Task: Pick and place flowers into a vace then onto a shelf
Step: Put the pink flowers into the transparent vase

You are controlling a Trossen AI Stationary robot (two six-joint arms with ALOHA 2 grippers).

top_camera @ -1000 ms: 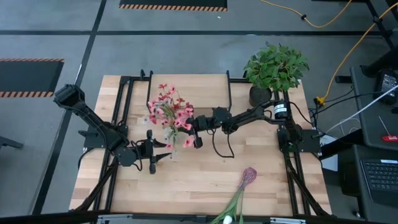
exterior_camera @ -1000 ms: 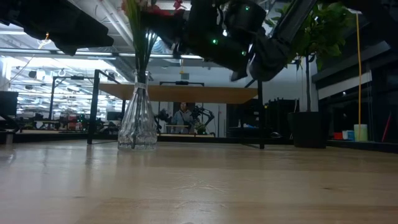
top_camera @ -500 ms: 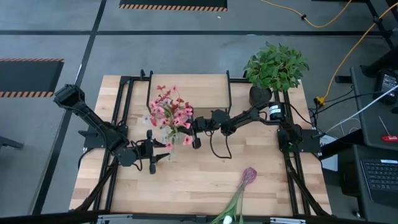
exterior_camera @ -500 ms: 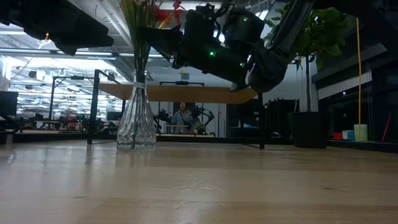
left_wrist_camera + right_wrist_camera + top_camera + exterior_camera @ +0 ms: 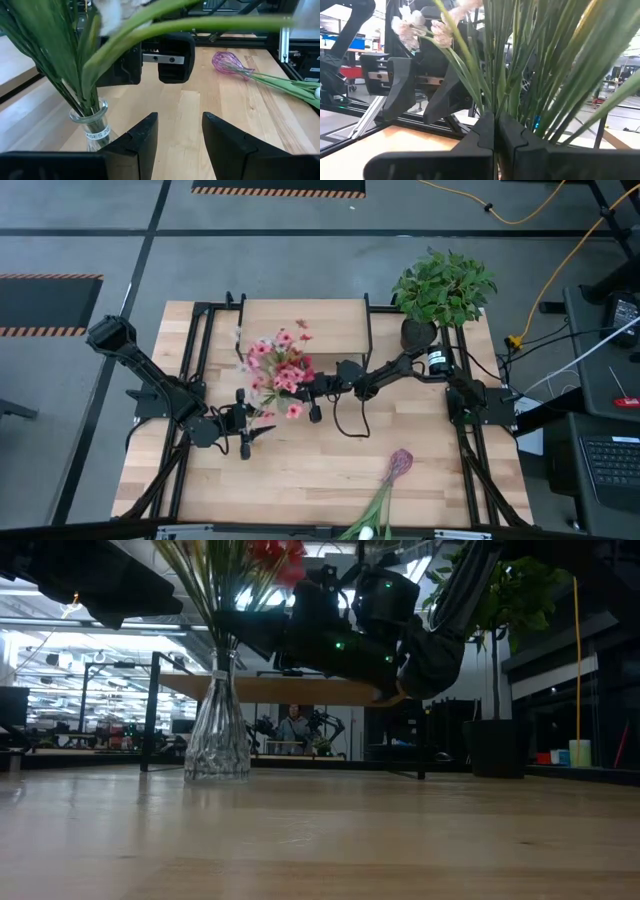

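Note:
The flowers (image 5: 280, 368), pink and red blooms on green stems, stand in a clear glass vase (image 5: 217, 745) left of the table's middle, in front of the shelf (image 5: 305, 320). My right gripper (image 5: 303, 388) reaches in from the right, shut at the stems (image 5: 224, 635) above the vase's neck. My left gripper (image 5: 180, 132) is open and empty, just near-left of the vase (image 5: 95, 125). A second bunch with a purple bloom (image 5: 400, 461) lies flat by the table's near edge. My right gripper is shut on the flowers' green stems (image 5: 492, 97) a little above the vase's neck, pinched between its two fingers (image 5: 480, 137). It comes in about level from the table's right, across the stems. The stems' lower ends stay in the vase, and the bunch leans and fans out above the fingers.
A bushy green plant in a black pot (image 5: 443, 285) stands at the far right corner. The shelf's black frame posts (image 5: 155, 710) rise behind the vase. The second bunch also shows in the left wrist view (image 5: 227, 62). Bare tabletop lies between the vase and that bunch.
My right gripper has come down a little, at the stems. The bunch has tipped, its blooms now farther toward the table's right, and its stems have fanned out above the vase's neck.

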